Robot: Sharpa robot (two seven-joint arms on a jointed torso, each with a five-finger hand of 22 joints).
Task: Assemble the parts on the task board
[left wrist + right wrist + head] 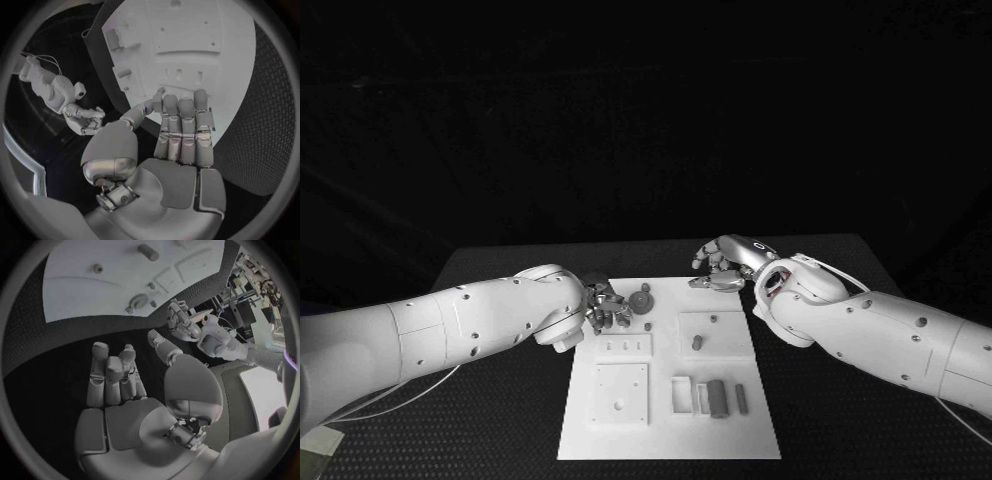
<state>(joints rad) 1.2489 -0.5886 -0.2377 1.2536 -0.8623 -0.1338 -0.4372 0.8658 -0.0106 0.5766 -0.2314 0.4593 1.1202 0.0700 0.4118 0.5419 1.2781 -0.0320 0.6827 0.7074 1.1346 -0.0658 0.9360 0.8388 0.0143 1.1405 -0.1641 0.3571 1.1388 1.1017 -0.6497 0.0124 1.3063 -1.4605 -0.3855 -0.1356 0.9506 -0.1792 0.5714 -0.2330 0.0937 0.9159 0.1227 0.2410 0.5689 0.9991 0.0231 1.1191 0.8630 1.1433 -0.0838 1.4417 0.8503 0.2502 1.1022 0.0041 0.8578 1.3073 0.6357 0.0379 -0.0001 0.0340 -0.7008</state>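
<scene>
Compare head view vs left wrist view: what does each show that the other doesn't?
Head only: the round part by the left hand, and the upright grey parts at the near end of the task board. Left wrist only: the left hand's palm side, fingers straight, holding a part. Both: the board and the right hand off its far corner.

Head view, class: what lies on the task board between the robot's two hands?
In the head view, a round grey part sits on the task board between the left hand and the right hand, close beside the left hand.
</scene>
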